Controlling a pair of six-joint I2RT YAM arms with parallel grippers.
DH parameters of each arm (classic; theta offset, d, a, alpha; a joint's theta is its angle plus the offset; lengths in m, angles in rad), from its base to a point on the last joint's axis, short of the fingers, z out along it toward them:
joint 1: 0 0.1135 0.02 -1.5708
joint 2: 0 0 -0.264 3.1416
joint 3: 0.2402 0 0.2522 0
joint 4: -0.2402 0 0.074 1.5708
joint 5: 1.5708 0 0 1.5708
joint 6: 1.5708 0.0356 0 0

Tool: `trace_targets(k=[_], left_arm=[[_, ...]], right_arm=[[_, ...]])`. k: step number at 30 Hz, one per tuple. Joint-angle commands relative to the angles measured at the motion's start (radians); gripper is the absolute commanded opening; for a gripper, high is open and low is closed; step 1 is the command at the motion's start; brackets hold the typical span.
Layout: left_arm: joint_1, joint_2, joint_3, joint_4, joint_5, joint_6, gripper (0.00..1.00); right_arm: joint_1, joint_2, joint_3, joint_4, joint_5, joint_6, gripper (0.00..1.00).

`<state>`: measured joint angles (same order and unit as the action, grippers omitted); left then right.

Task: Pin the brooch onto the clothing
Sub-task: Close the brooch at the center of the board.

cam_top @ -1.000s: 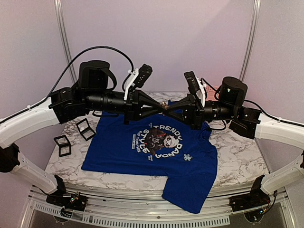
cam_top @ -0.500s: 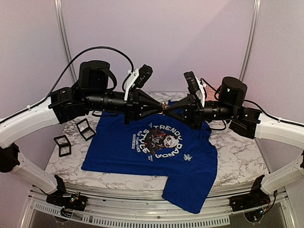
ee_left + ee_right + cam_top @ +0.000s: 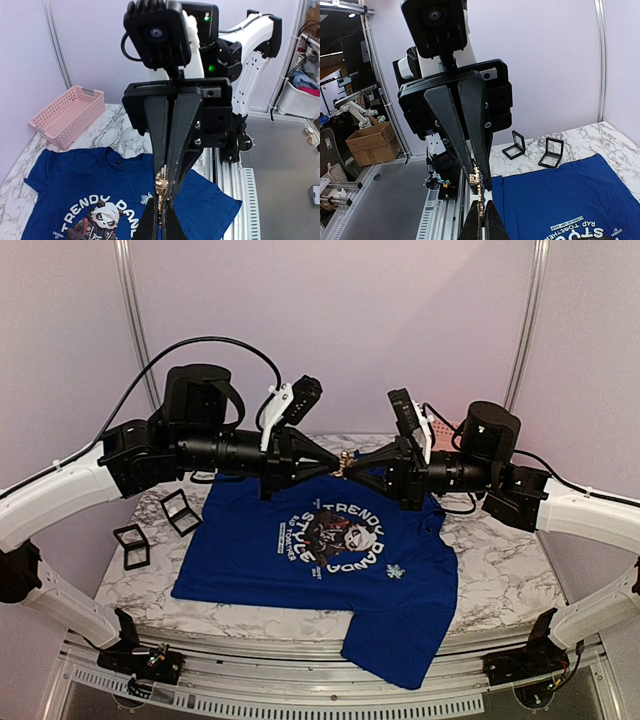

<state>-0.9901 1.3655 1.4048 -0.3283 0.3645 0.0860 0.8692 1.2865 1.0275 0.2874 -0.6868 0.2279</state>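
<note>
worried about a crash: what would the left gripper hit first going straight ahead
The right gripper: it sits tip to tip with it, both seemingly pinching the gold brooch above the T-shirt.

The left gripper (image 3: 160, 212) comes in from the left, its two fingers closed on one end of a small golden brooch (image 3: 161, 186). The right gripper (image 3: 163, 167) meets it from the right, black fingers pinched on the brooch's other end. Both are held above the blue T-shirt (image 3: 65, 200), which lies on the marble table (image 3: 120, 130), and a pink basket (image 3: 67, 116) stands just beyond the T-shirt's left sleeve.
</note>
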Motion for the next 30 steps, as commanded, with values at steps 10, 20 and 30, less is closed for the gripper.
trace_targets(k=[10, 20, 30], left_arm=[[0.017, -0.017, 0.054, -0.043, -0.123, 0.095, 0.12], [0.021, -0.029, 0.078, -0.131, -0.064, 0.131, 0.32], [0.020, -0.079, -0.017, -0.153, 0.009, 0.175, 0.44]], right_arm=[[0.007, -0.002, -0.010, -0.010, -0.038, 0.011, 0.00], [0.005, -0.006, -0.014, -0.012, 0.008, 0.020, 0.00], [0.006, -0.032, -0.031, 0.010, 0.100, 0.035, 0.00]])
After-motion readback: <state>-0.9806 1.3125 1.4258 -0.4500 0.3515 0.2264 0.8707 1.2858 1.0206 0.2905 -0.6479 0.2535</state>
